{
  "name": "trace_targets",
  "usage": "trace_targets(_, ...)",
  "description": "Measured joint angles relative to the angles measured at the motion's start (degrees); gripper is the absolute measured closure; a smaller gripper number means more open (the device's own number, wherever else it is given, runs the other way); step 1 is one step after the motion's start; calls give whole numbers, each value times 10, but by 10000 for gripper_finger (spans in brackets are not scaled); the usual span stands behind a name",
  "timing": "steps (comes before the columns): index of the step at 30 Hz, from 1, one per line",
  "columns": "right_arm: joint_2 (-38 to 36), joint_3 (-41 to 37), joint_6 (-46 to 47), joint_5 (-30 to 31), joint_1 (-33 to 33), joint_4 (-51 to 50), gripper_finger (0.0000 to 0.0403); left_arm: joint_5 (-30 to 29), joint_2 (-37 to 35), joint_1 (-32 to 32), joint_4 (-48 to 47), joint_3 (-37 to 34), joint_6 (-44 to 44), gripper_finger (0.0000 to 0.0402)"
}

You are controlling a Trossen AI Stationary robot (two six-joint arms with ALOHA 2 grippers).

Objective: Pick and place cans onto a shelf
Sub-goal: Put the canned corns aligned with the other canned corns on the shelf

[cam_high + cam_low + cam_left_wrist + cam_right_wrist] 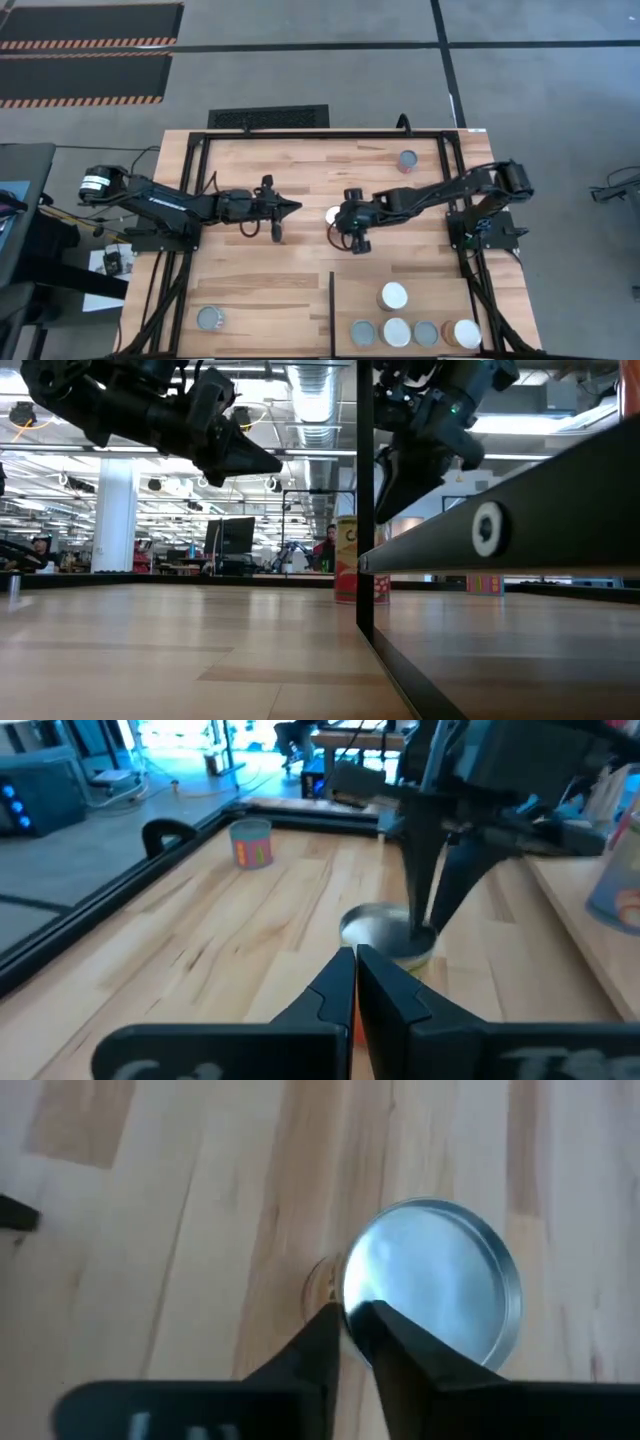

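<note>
on the shelf [440,290] five cans are sitting (three remaining); right gripper [338,228], fingers nearly together, is closing on the rim of a silver-topped can [333,214]; left gripper [292,206] is hovering, pinched closed.

gripper: right gripper [348,1323], two dark fingers nearly together, only a thin gap between the tips
can: one can [432,1285], upright, seen from above, round silver-grey top with raised rim
relation: fingertips sit at the can's rim, over the edge nearest the gripper; rim between the fingers
surface: light-wood planks [150,1230] under the can
corner: small dark object [15,1213] at frame edge, unidentifiable
</note>
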Motion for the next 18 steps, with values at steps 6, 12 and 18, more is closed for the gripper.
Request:
trace_targets(6,0,38,43,-5,9,-97,394,-30,0,6,-8,0,-38,397)
trace_targets(12,-41,85,163,-17,44,-242,398,-32,0,20,-21,0,-52,397)
trace_targets(18,-89,147,342,-15,113,-392,399,-32,0,32,-29,0,-52,397)
